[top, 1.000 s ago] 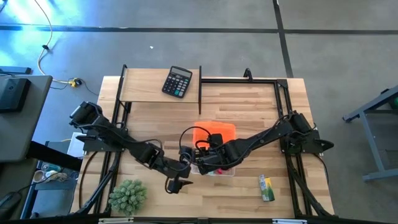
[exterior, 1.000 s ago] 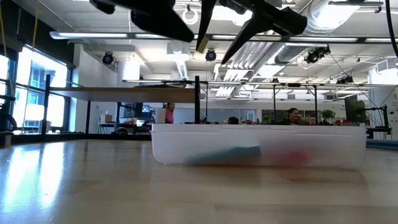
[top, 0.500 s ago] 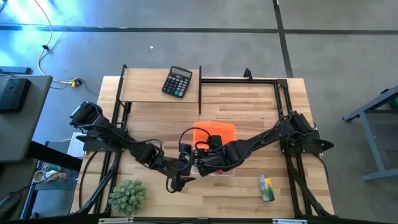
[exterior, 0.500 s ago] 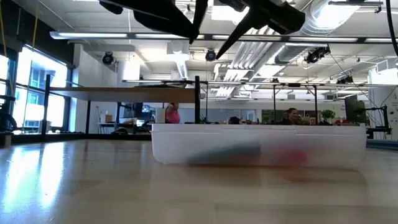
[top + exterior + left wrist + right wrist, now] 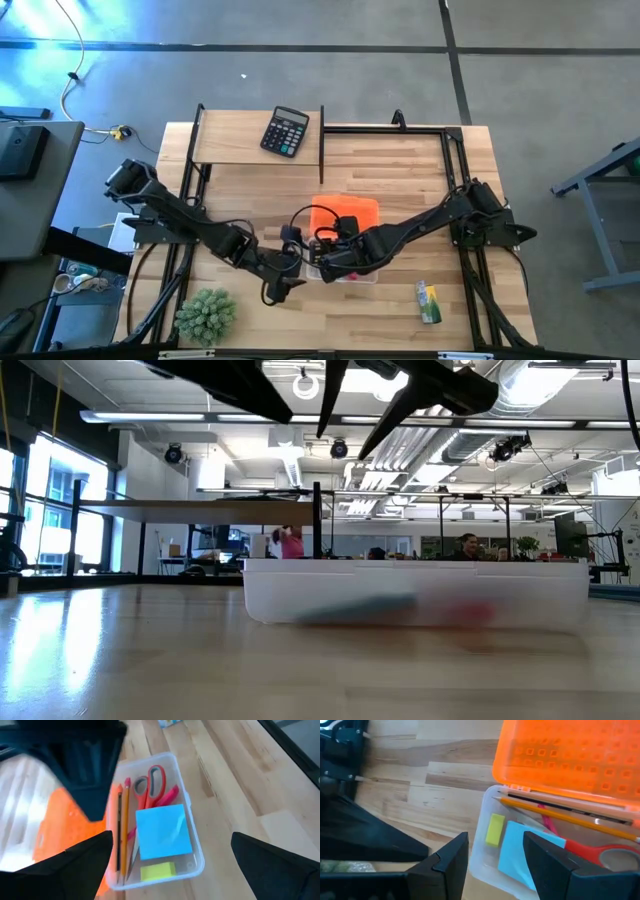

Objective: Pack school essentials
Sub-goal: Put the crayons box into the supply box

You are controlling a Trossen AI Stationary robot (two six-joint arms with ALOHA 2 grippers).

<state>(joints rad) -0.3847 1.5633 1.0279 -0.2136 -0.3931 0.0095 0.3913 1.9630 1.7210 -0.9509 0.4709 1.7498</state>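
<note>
A clear plastic box [image 5: 350,272] stands on the table, its orange lid [image 5: 345,213] folded open on the far side. In it lie red-handled scissors [image 5: 150,782], two pencils [image 5: 122,820], a pink pen [image 5: 171,795], a light-blue notepad [image 5: 162,830] and a yellow block [image 5: 157,870]. A green-yellow packet [image 5: 428,302] lies flat on the table right of the box. My left gripper [image 5: 278,290] hovers open, just left of the box's near corner. My right gripper [image 5: 322,262] hovers open above the box's left end [image 5: 495,840], with nothing between its fingers.
A black calculator [image 5: 285,132] lies on the raised shelf at the far left. A spiky green plant [image 5: 205,315] stands at the near left corner. Black frame rails [image 5: 445,150] run along both sides. Bare wood lies between the box and the packet.
My left gripper has moved slightly toward the table's far side, staying open. The box and its contents have not moved.
</note>
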